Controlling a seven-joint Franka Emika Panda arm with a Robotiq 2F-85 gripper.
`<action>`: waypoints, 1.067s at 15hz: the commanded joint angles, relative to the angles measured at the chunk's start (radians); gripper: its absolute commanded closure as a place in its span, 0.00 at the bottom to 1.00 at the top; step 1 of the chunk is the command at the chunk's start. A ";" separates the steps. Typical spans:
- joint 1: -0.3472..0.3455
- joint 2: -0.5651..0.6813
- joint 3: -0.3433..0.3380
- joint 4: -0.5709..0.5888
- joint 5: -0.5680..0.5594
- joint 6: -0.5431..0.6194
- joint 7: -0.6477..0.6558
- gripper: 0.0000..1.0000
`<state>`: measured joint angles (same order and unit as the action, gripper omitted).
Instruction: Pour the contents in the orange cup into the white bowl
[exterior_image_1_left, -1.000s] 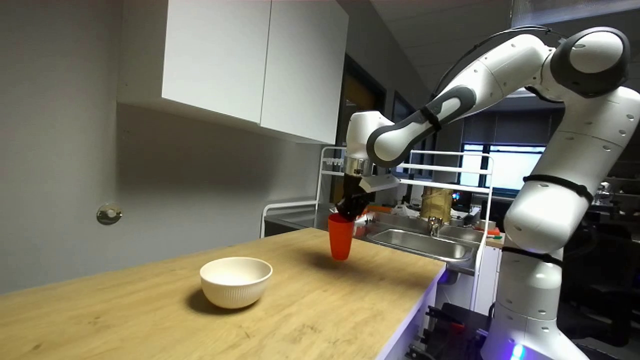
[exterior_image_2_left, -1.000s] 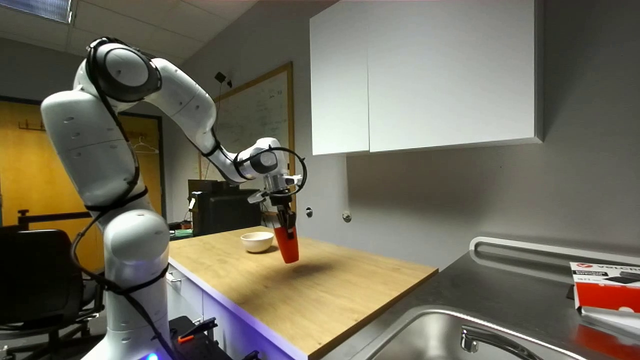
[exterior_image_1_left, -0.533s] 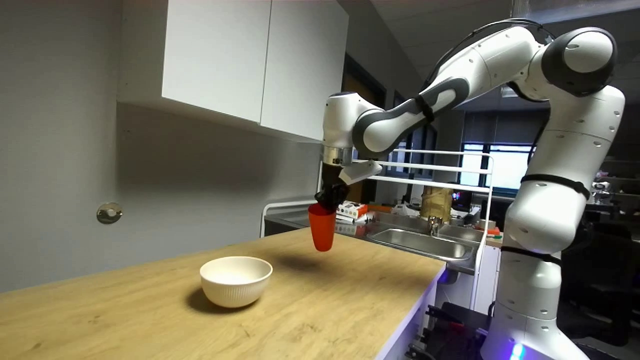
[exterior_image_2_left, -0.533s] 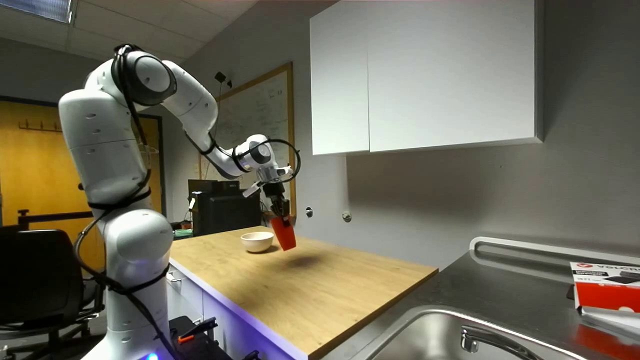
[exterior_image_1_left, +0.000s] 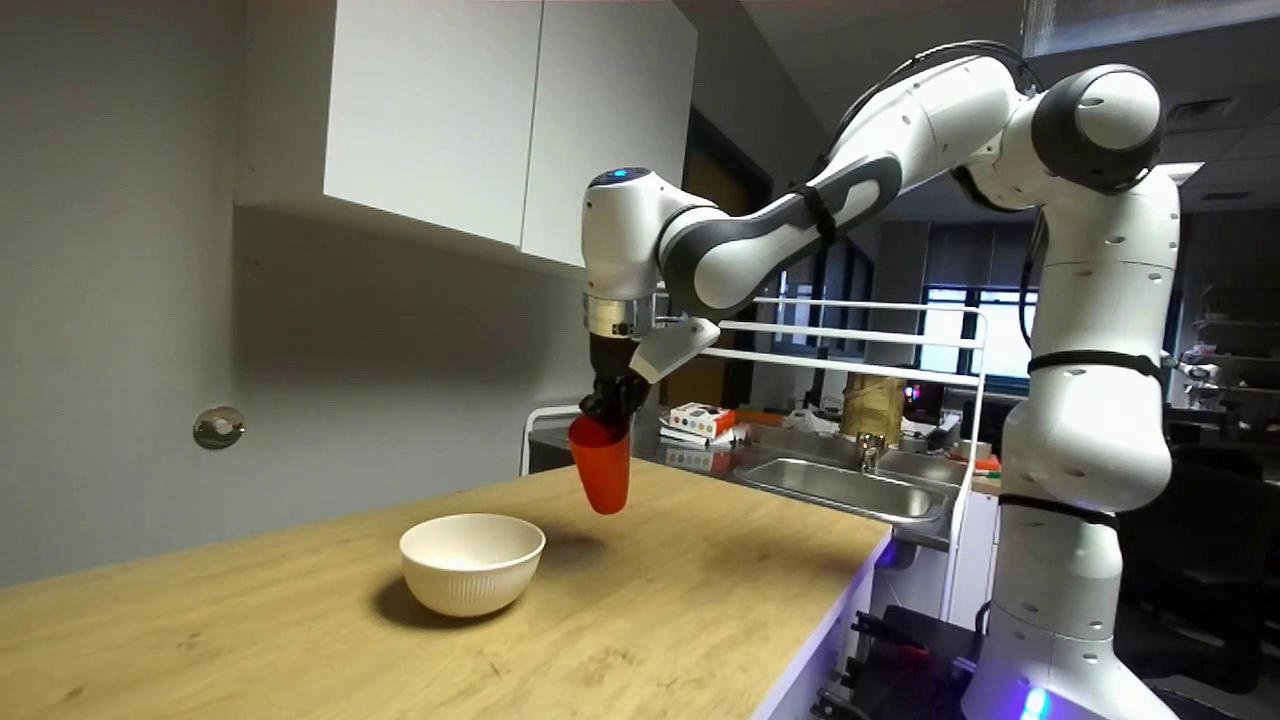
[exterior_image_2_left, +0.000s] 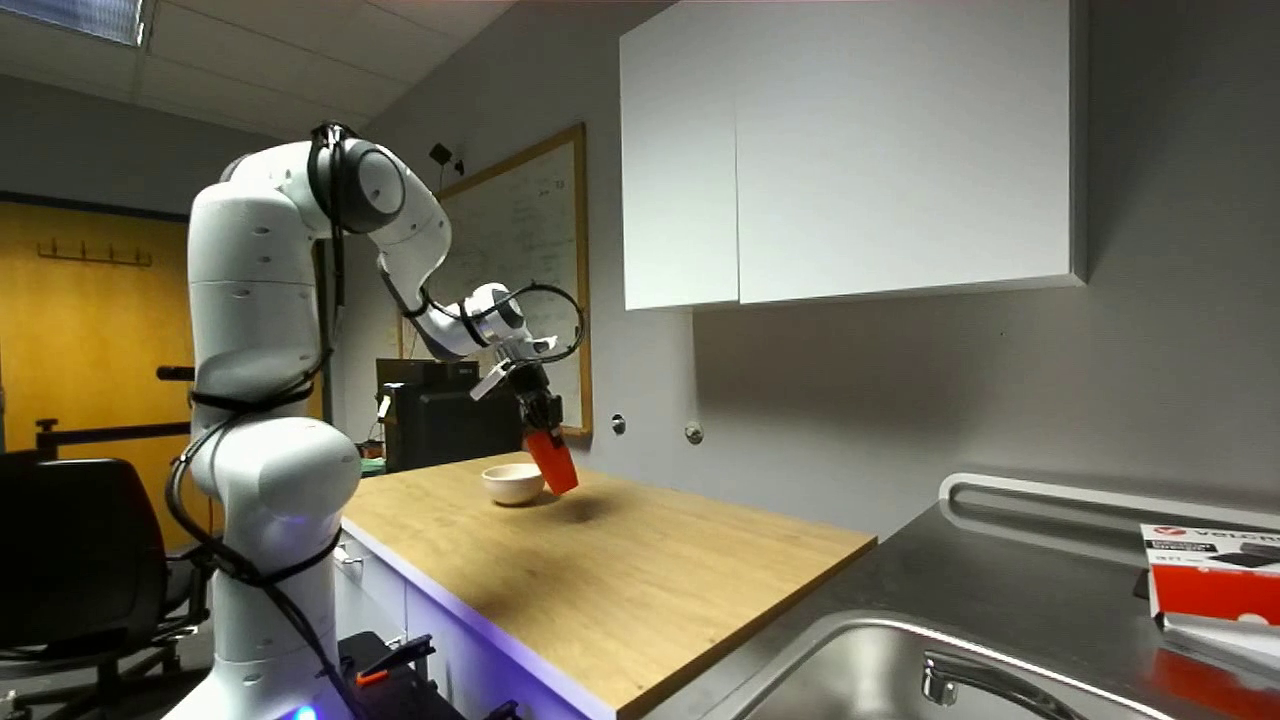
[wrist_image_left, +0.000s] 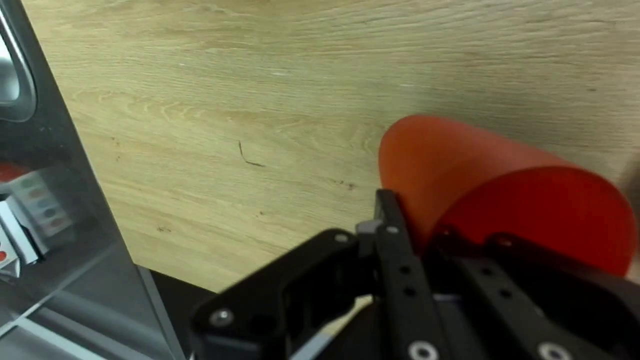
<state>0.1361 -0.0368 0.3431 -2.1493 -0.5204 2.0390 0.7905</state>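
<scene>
The orange cup (exterior_image_1_left: 603, 478) hangs above the wooden counter, tilted with its mouth leaning toward the bowl. It also shows tilted in an exterior view (exterior_image_2_left: 554, 465). My gripper (exterior_image_1_left: 612, 408) is shut on the cup's wall at the rim. In the wrist view the gripper (wrist_image_left: 412, 220) has one finger outside the cup (wrist_image_left: 445, 150) and the other inside its mouth. The visible inside is plain red; any contents are hidden. The white bowl (exterior_image_1_left: 470, 578) stands upright on the counter, a short way from the cup. It also shows in an exterior view (exterior_image_2_left: 512, 487) but is out of the wrist view.
The wooden counter (exterior_image_1_left: 700, 580) ends at a metal sink (exterior_image_1_left: 850, 490) with a white rack (exterior_image_1_left: 850, 335) over it. A wall cabinet (exterior_image_1_left: 430, 110) hangs above the counter, near the arm. A red and white box (exterior_image_2_left: 1215, 575) lies by the sink.
My gripper has carried the cup leftward in both exterior views, closer to the bowl. The cup has tilted more. The bowl has not moved.
</scene>
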 joint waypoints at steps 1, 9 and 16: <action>0.088 0.140 -0.001 0.140 -0.116 -0.121 0.069 0.99; 0.309 0.339 -0.012 0.326 -0.391 -0.392 0.133 0.99; 0.472 0.477 -0.008 0.411 -0.659 -0.633 0.162 0.99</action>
<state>0.5533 0.3768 0.3409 -1.7974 -1.0927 1.5055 0.9335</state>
